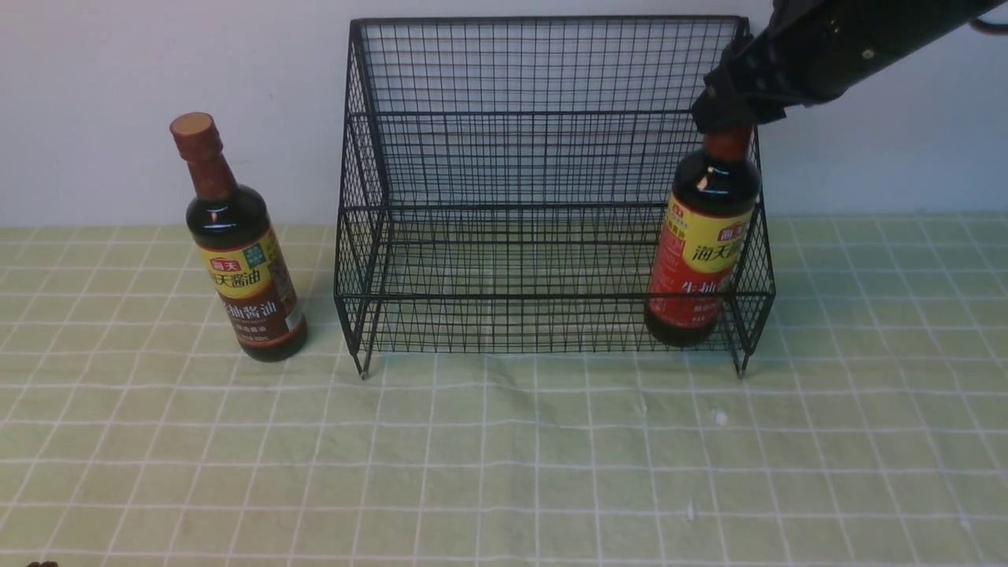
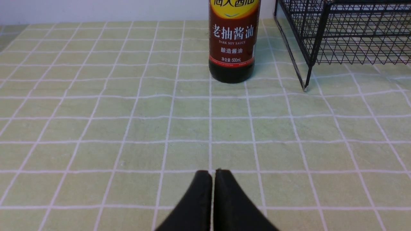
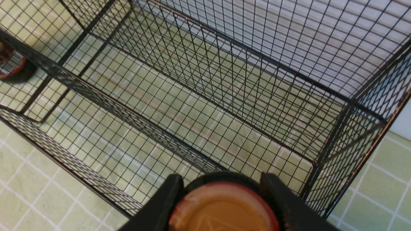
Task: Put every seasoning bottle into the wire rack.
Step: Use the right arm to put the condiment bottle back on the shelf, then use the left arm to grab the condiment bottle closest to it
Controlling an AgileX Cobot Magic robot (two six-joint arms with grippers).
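The red-label seasoning bottle [image 1: 701, 252] stands upright in the right end of the lower tier of the black wire rack [image 1: 512, 157]. My right gripper [image 1: 728, 118] is shut on its cap from above. In the right wrist view the orange-brown cap [image 3: 224, 208] sits between the two fingers of the right gripper [image 3: 221, 179]. The brown-label bottle [image 1: 244, 268] stands upright on the cloth left of the rack. In the left wrist view it [image 2: 231, 41] is ahead of my shut, empty left gripper [image 2: 213, 171], well apart from it.
A green checked cloth [image 1: 504, 457] covers the table, with a white wall close behind the rack. The rack's front left foot [image 2: 305, 88] stands just right of the brown-label bottle. The bottle's base shows through the mesh in the right wrist view [image 3: 13, 67].
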